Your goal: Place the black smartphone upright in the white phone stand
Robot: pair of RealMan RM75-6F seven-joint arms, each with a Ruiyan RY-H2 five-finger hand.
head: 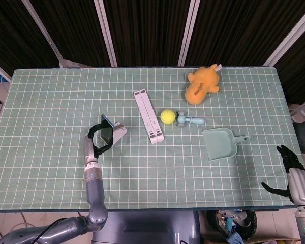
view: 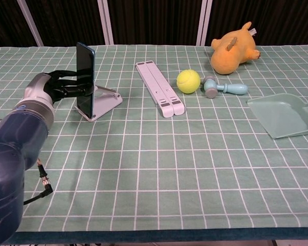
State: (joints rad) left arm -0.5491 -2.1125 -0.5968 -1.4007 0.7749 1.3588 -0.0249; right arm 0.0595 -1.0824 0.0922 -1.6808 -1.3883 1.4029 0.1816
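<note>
The black smartphone (view: 85, 78) stands upright on its edge in the white phone stand (view: 105, 101), left of the table's middle. My left hand (view: 55, 88) reaches in from the left, and its fingers are opening around the phone's middle. From above, the smartphone (head: 107, 134) leans against the stand (head: 119, 131), and the left hand's fingers (head: 94, 133) arch around it. My right hand (head: 294, 172) hangs off the table's right front corner with fingers spread and nothing in them. The chest view does not show it.
A folded white laptop stand (view: 159, 94) lies right of the phone stand. Further right are a yellow ball (view: 188, 81), a small blue toy hammer (view: 223, 87), an orange plush toy (view: 234, 48) and a green dustpan (view: 282, 115).
</note>
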